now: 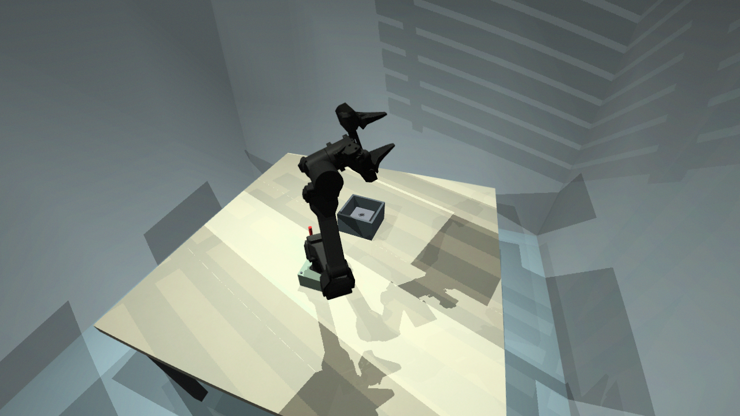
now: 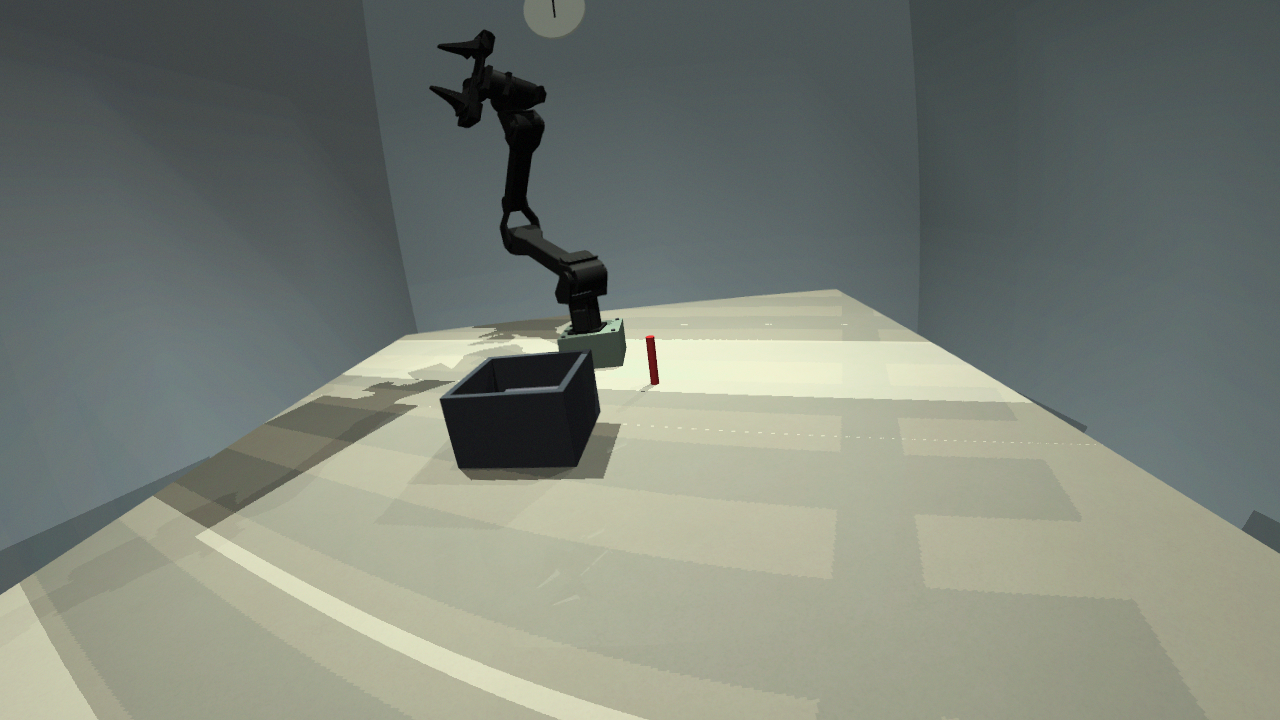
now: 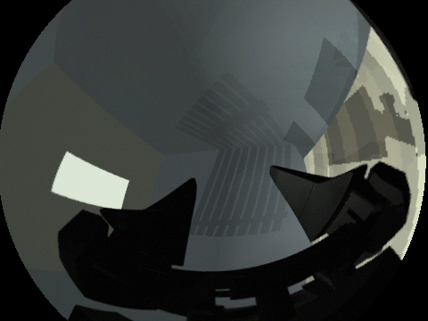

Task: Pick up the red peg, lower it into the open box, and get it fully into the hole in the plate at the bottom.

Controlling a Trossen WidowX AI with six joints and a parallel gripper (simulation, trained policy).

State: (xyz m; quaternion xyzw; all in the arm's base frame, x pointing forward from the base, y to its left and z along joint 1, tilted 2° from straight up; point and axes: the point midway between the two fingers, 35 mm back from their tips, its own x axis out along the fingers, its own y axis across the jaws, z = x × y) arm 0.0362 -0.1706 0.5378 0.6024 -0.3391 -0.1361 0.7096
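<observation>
A: Starting left, how to read the fingers [image 1: 389, 129] [image 2: 435, 67]?
B: Spread wide, pinching nothing; raised high, perhaps for clearance before reaching down.
A: And next, inside the open box [image 1: 356, 229] [image 2: 514, 431]?
B: Just the pale plate [image 1: 367, 211] [image 2: 529, 390] at the bottom, hole facing up, apparently to receive from above. No peg in there.
A: Farther right?
B: On the table [image 1: 232, 310] [image 2: 716, 555], the red peg [image 1: 310, 230] [image 2: 652, 360], standing upright, probably for easy gripping.
</observation>
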